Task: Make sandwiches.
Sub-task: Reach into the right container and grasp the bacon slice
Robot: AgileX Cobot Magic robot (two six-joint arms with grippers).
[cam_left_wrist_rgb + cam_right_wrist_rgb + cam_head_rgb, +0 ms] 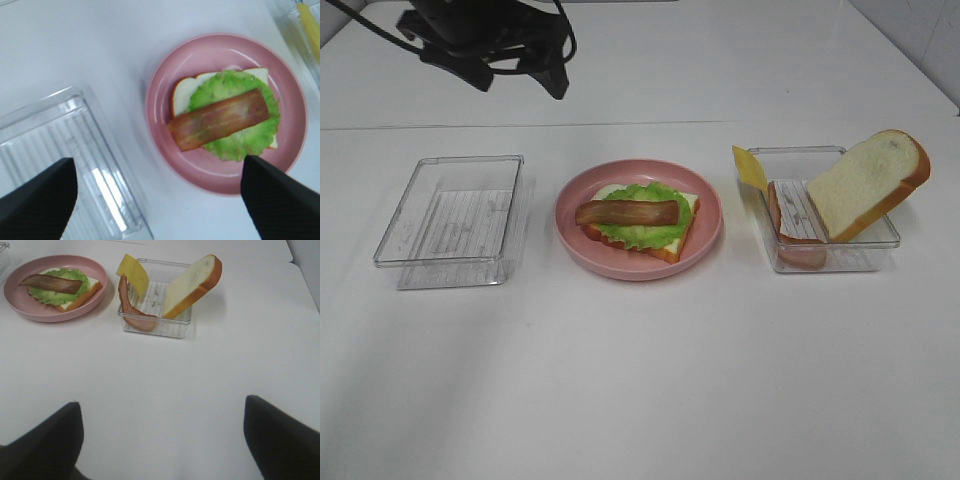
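Observation:
On the pink plate (712, 212) in the middle lies a bread slice (673, 246) with a ruffled lettuce leaf (642, 234) on it and one bacon strip (626, 212) across the top. My left gripper (157, 200) hangs open above and behind the gap between the left tray and the plate, holding nothing. The right clear tray (883, 240) holds a second bread slice (865, 185) leaning on its right edge, a yellow cheese slice (750, 167) propped at its left corner and another bacon strip (792, 250) along its left wall. My right gripper (160, 440) is open over bare table, well short of that tray (156, 326).
An empty clear tray (450, 220) sits left of the plate. The left arm (485, 40) shows as a dark shape at the back left in the exterior view. The right arm is outside that view. White tabletop stretches across the front.

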